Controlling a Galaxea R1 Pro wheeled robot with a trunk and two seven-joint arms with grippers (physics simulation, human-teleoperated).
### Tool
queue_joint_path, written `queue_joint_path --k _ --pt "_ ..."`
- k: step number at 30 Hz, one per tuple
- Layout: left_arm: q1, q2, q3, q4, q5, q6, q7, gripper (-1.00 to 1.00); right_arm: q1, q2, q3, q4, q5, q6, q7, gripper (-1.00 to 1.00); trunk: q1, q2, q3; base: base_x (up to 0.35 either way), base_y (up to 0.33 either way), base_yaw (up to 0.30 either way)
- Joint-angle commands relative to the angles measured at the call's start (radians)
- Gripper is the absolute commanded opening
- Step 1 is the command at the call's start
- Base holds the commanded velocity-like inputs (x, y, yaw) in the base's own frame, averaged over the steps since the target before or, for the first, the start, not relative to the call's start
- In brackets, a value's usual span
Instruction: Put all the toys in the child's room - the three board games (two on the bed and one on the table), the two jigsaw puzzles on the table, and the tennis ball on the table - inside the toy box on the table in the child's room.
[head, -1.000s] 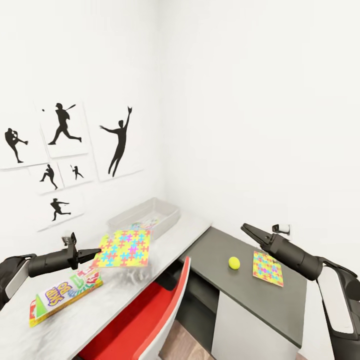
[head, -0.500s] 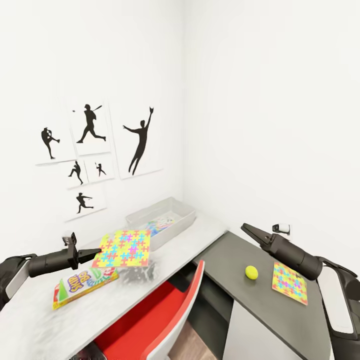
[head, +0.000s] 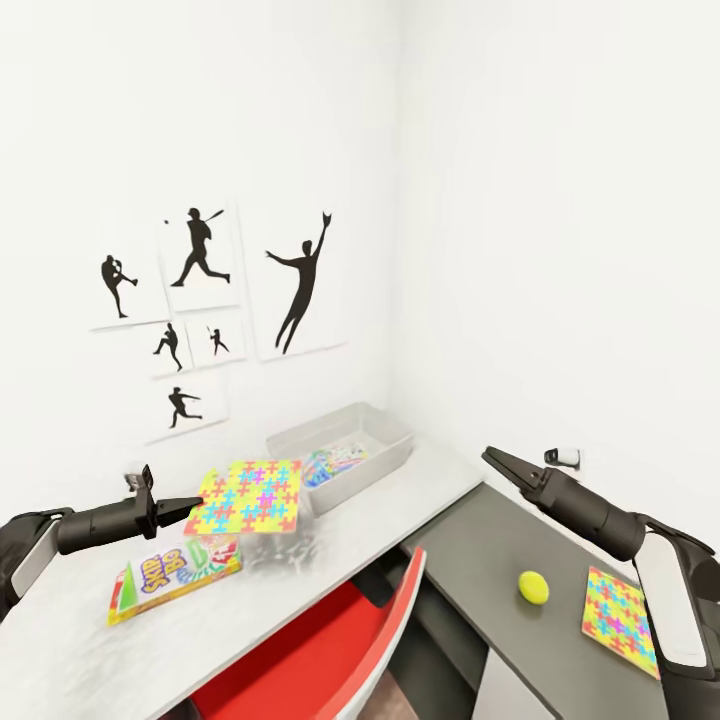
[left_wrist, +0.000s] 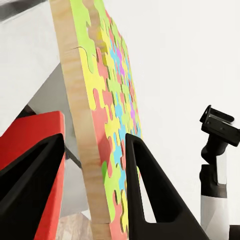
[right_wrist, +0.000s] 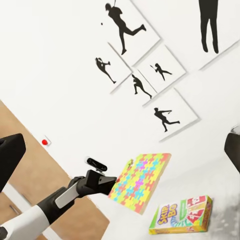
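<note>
Left hand (head: 190, 505) pinches one jigsaw puzzle (head: 247, 496) by its edge, held flat above the table (head: 420, 480) — just short of the toy box (head: 385, 425), which already holds something colourful. A thin-edge grip could let the board sag or slip onto the board game (head: 175, 575) below. Right hand (head: 495, 460) hangs slack-jawed, holding nothing, above the tennis ball (head: 533, 587) and second puzzle (head: 620, 620).
</note>
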Motion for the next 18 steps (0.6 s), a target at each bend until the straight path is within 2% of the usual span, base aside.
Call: queue_joint_path --k 1,6,12,18 --pt "-0.001 0.001 -0.005 0.001 0.005 0.010 -0.003 -1.00 0.000 0.000 -0.001 0.000 0.000 0.004 0.004 1.00 0.001 -0.001 0.000 0.275 -0.009 0.023" --pt "-0.001 0.001 -0.006 0.001 0.005 0.010 -0.003 -1.00 0.000 0.000 0.000 -0.001 0.000 0.001 0.004 1.00 0.001 -0.001 -0.002 0.227 -0.003 0.009" --pt "-0.001 0.000 -0.007 0.001 0.005 0.010 -0.003 -1.00 0.000 -0.001 -0.001 -0.001 0.001 0.000 0.003 1.00 0.001 -0.001 -0.008 0.114 -0.005 0.005" --pt "-0.001 0.000 -0.008 0.001 0.005 0.010 -0.003 -1.00 0.000 -0.001 -0.001 -0.001 0.001 0.000 0.002 1.00 0.001 -0.001 -0.015 0.034 -0.118 0.152"
